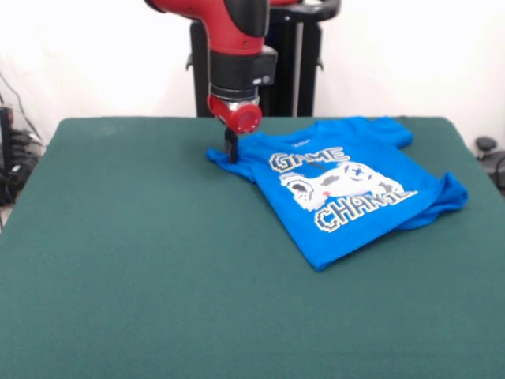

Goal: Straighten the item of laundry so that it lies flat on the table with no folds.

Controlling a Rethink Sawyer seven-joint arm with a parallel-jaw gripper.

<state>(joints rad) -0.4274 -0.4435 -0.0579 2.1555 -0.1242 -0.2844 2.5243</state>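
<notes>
Clearly a blue T-shirt (347,185), print side up, lying on the far right part of the green tabletop (142,260), turned at an angle to the edges. Collar toward the far edge, hem pointing toward the near edge, roughly midway across. White-grey controller picture and blocky lettering on the chest, "GAME" readable above, the lower word cut short by a fold. Right side bunched and tucked under, a lump of cloth sticking out toward the right edge. One sleeve spread flat near the far edge, the other reaching left toward the middle of the tabletop.

Down on that left sleeve's tip, the robot's hand (231,148), dark and narrow below a red wrist on the red and black arm (237,47). Touching or pinching the cloth there; cannot tell how far open, nor whether gripping the sleeve.

Behind, a black stand (304,71) against a white wall.
</notes>
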